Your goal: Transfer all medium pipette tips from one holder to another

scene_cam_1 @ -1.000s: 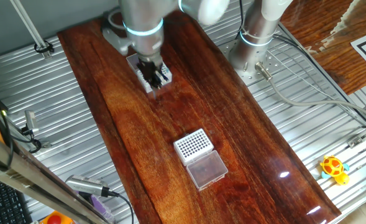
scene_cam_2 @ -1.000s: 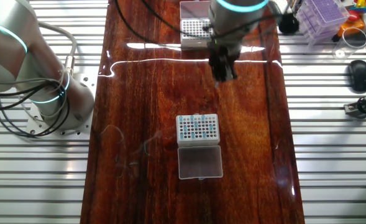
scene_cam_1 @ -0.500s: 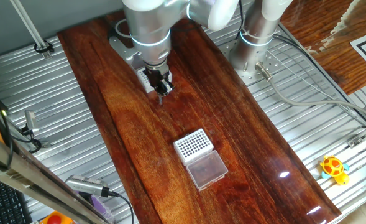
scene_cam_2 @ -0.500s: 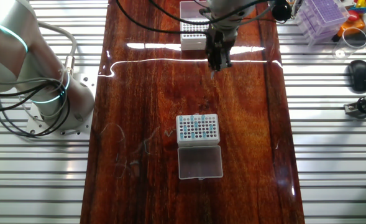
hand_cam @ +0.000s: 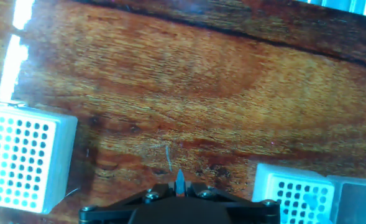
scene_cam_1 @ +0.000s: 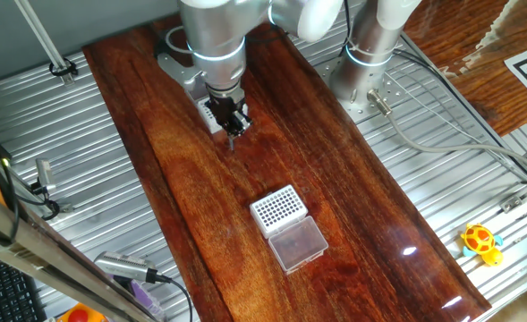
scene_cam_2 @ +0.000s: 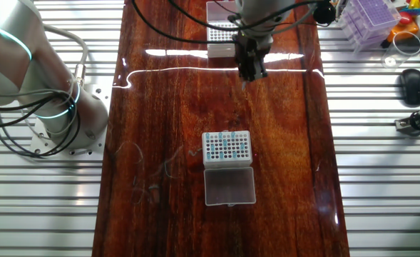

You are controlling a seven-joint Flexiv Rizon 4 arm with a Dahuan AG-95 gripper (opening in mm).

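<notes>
My gripper (scene_cam_1: pixel 232 128) (scene_cam_2: pixel 250 70) is shut on one teal medium pipette tip (hand_cam: pixel 179 180), which points down well above the wooden table. It hangs beside the far white rack with bold dark holes (scene_cam_2: pixel 220 43) (scene_cam_1: pixel 206 114) (hand_cam: pixel 21 162), the other holder, partly hidden by the arm. The source holder (scene_cam_2: pixel 227 148) (scene_cam_1: pixel 278 207) (hand_cam: pixel 291 196) stands mid-table with several teal tips in it. Its clear lid (scene_cam_2: pixel 229 186) (scene_cam_1: pixel 299 243) lies flat next to it.
My own base (scene_cam_2: pixel 60 114) stands left of the table, on ribbed metal. A purple rack (scene_cam_2: pixel 370 18) and a black mouse (scene_cam_2: pixel 411 84) sit off the right edge. A yellow toy (scene_cam_1: pixel 480 241) lies on the metal.
Over the last second the gripper shifted a little beside the far rack and stayed at the same height. In the last half second it hardly moved.
</notes>
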